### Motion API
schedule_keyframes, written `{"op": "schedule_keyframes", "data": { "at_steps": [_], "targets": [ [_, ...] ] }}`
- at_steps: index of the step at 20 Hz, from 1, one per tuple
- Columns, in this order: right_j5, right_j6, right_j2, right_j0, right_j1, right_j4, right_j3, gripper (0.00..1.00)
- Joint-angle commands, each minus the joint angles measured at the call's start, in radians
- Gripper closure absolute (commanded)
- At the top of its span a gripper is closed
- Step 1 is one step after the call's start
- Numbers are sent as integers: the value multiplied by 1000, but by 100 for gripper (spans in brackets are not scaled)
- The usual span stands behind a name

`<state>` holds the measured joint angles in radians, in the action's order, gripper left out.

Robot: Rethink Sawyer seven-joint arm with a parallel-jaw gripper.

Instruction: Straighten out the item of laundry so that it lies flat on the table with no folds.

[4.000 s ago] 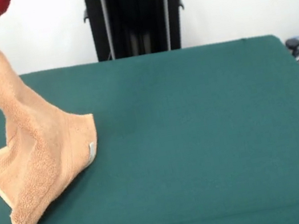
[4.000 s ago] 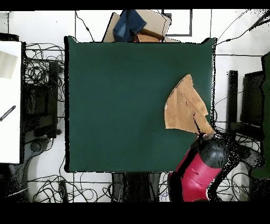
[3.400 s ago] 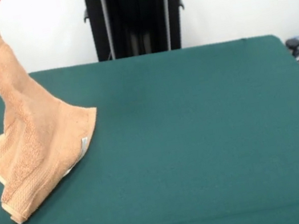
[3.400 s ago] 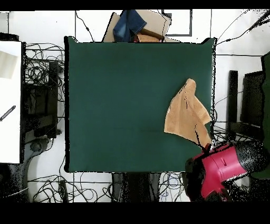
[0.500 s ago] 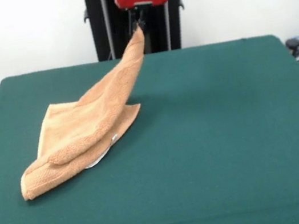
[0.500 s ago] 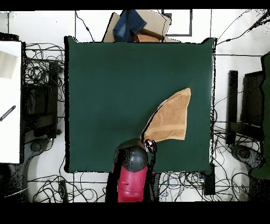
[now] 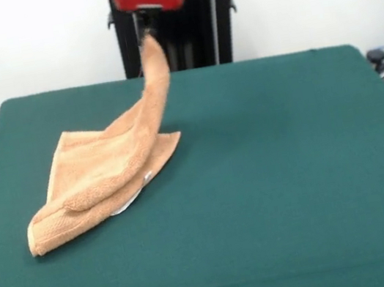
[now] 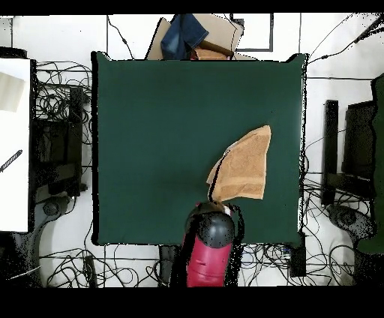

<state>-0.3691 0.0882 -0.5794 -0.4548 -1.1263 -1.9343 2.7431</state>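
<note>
Along the near edge of the table (image 7: 282, 232), nothing but bare green cloth shows in the front view. Beyond it, toward the left edge in that view, lies the towel (image 7: 101, 178), its bulk resting on the cloth about midway between the near and far edges. One end of the bulk is doubled over into a thick rolled fold, and a paler hem or tag shows beneath the fold's edge. From this heap a narrow strip of the towel rises steeply toward the far edge, where its tip meets the gripper (image 7: 145, 31) under the red wrist housing.

The tip hangs taut from the gripper, so the jaws are judged to be clenched on the towel corner; the fingers themselves are too small and dark to make out.

Task status, as a judgement: straightening is in hand but not complete. One corner is lifted and drawn toward the robot's side of the table. The remaining cloth is still layered and creased. It remains to pull the folds out, lay the raised corner down and release it.

Limits of view: from overhead, the arm covers the gripper and the held corner. The number of layers in the heap cannot be told from either view.
</note>
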Motion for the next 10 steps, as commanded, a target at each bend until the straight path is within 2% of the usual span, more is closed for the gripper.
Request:
{"op": "schedule_keyframes", "data": {
  "at_steps": [1,2,4,7,10],
  "targets": [
    [-43,379,-164,-222,-36,-241,73,100],
    [-52,448,-192,-263,-48,-274,72,100],
    [-96,636,-274,-342,-76,-417,57,100],
    [-146,830,-329,-415,-121,-540,39,100],
    [-182,957,-341,-453,-160,-602,24,100]
  ]
}}
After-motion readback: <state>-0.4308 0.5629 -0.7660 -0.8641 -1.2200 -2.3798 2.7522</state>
